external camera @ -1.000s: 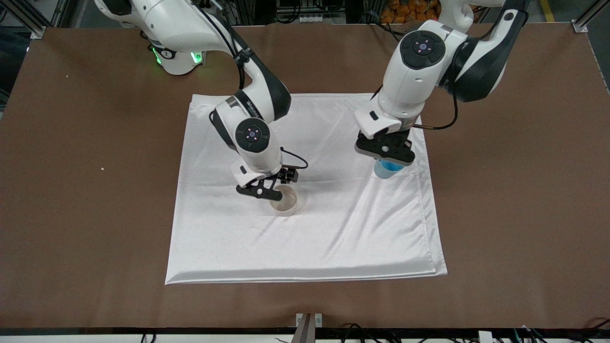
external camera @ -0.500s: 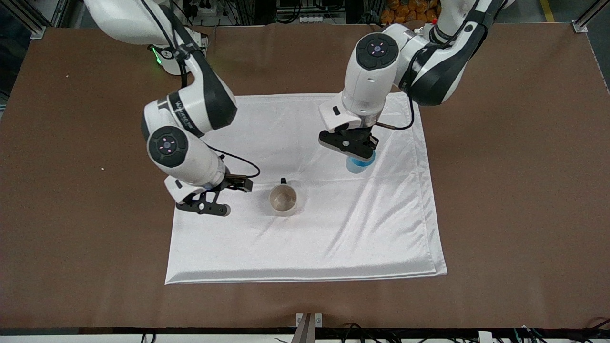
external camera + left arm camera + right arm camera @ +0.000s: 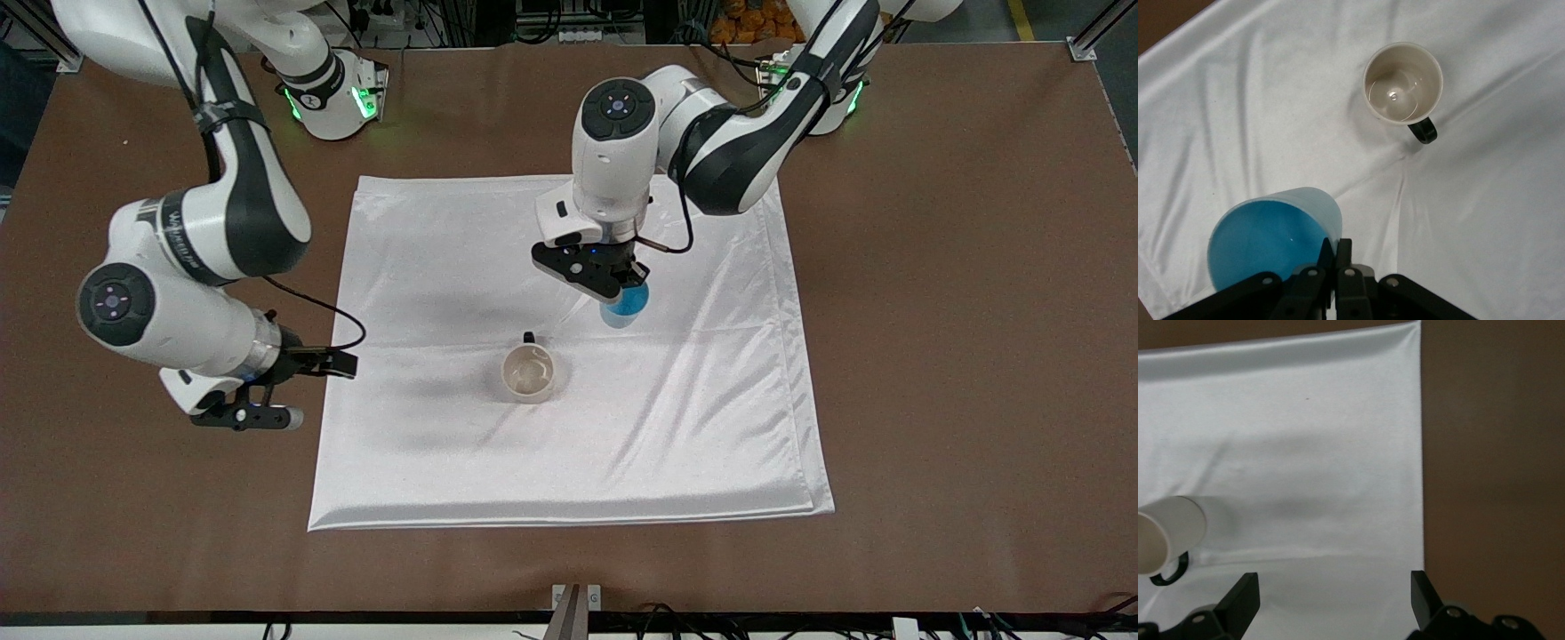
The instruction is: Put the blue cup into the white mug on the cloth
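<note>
The white mug [image 3: 528,372] stands upright and empty on the cloth [image 3: 569,462], its black handle toward the robots' bases. It also shows in the left wrist view [image 3: 1403,83] and the right wrist view [image 3: 1168,532]. My left gripper [image 3: 613,289] is shut on the rim of the blue cup [image 3: 624,307] and holds it in the air over the cloth, beside the mug toward the left arm's end. In the left wrist view the blue cup [image 3: 1268,240] hangs from the pinched fingers [image 3: 1344,257]. My right gripper [image 3: 258,416] is open and empty over the cloth's edge at the right arm's end.
The brown table [image 3: 960,356] surrounds the cloth on all sides. The right wrist view shows the cloth's edge and bare brown table [image 3: 1491,453] beside it. A metal bracket [image 3: 576,597] sits at the table's near edge.
My left gripper has carried the blue cup over the cloth toward the mug. My right gripper has pulled away to the cloth's edge at the right arm's end.
</note>
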You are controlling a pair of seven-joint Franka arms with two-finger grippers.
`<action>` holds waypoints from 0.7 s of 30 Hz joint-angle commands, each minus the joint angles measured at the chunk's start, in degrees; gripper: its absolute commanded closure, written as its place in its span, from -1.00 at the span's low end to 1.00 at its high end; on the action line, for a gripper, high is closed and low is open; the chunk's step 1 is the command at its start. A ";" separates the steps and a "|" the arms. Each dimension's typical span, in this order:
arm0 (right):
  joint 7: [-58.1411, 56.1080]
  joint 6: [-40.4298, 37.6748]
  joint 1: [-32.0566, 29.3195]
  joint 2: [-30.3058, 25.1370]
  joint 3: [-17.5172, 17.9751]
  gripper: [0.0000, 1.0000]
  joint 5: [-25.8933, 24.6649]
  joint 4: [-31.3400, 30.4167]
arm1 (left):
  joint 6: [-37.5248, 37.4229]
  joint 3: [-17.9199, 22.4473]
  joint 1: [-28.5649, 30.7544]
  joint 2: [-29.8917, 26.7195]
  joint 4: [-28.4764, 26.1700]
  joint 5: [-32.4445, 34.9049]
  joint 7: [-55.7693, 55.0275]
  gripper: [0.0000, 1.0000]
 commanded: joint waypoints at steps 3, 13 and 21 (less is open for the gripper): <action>-7.69 -2.76 -6.19 -3.99 0.89 -1.00 0.68 -2.88 | -0.83 3.07 -4.83 5.18 6.59 1.88 -1.12 1.00; -7.77 -3.55 -6.55 -9.97 0.36 -1.00 -0.20 -8.51 | 2.77 10.02 -11.87 8.53 9.75 1.70 -0.85 1.00; -7.69 -5.57 -7.25 -13.92 0.36 -1.00 -1.86 -8.42 | 7.07 10.02 -11.96 12.04 13.00 1.70 -0.59 1.00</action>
